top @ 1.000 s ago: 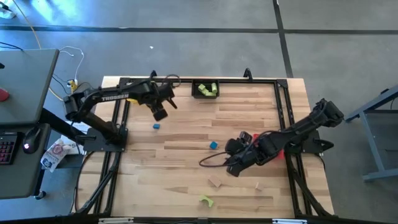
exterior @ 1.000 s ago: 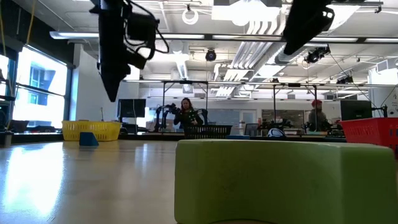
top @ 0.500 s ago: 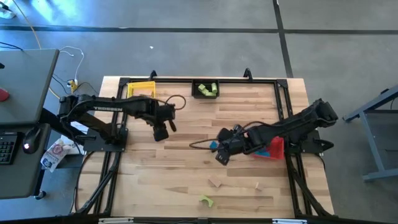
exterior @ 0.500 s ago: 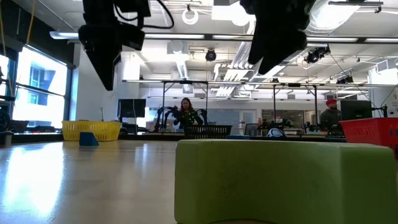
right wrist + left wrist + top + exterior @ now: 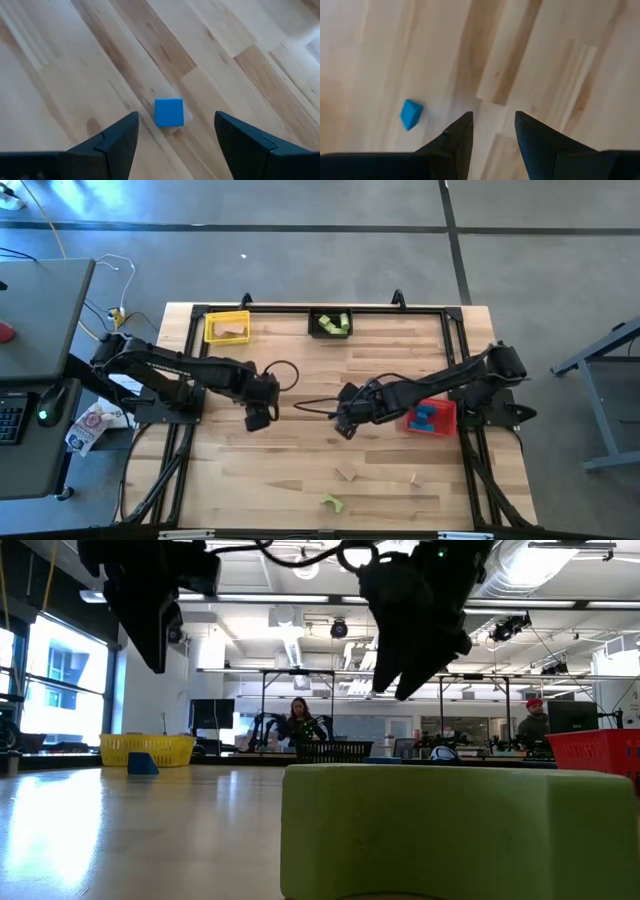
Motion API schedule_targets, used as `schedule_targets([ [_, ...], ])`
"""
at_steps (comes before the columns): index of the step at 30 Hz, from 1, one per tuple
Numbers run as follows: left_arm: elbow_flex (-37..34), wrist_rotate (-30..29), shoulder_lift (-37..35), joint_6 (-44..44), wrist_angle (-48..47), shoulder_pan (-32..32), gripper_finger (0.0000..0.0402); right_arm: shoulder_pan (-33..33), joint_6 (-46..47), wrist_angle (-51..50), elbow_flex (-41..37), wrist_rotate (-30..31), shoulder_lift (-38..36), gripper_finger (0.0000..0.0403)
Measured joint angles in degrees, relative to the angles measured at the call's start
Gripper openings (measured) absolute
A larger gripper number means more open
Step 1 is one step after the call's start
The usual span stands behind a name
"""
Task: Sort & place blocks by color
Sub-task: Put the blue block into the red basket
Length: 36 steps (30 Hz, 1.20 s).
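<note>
the right gripper (image 5: pixel 172 132) has its jaws spread wide with nothing between them; in the right wrist view a blue cube (image 5: pixel 169 112) lies on the table (image 5: pixel 300 470) just ahead of the gap between the two dark fingers (image 5: pixel 114 142), untouched. the right arm reaches from its base at the table's right edge across toward the middle, stretched low and nearly straight, the gripper (image 5: pixel 345 423) hanging over the centre boards

the left gripper (image 5: pixel 492 131) has its jaws partly apart and empty, bare wood showing between the fingers; a small blue block (image 5: pixel 411 114) lies on the table off to one side of them, not touched. the left arm extends from its base at the left edge toward the centre, its gripper (image 5: pixel 257 420) pointing down above the table, near the right one but apart from it

blocks: green ones sit in the black bin (image 5: pixel 330 313) at the far edge, a tan one in the yellow bin (image 5: pixel 226 316) beside it, blue ones in the red bin (image 5: pixel 431 428) by the right arm. two tan blocks (image 5: pixel 346 473) and a green block (image 5: pixel 331 502) lie loose near the front edge; the green one fills the low view's foreground (image 5: pixel 455 830)
</note>
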Motion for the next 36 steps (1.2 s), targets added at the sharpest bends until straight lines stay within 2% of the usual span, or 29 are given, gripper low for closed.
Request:
schedule_targets([
  [10,0.0,0.0,0.0,-0.8,4.9,-4.4,0.0131,0.0,-0.5,2.1,0.0,1.9,6.3,0.0247],
  [25,0.0,-0.2,0.1,-0.8,8.7,-5.1,0.0131,-1.9,-3.0,5.2,0.0,0.0,13.3,0.0244],
  [28,0.0,-0.2,0.4,-0.8,8.7,-5.1,0.0131,-1.9,-3.0,5.3,0.0,-0.7,13.5,0.0214],
  [33,0.0,-1.4,0.7,-0.6,8.6,-5.1,0.0131,-1.9,-5.0,5.3,0.1,-1.4,13.4,0.0109],
  [36,0.0,-3.3,0.8,-0.6,8.5,-5.1,0.0132,-1.5,-7.0,5.3,0.1,-1.5,13.4,0.0104],
])
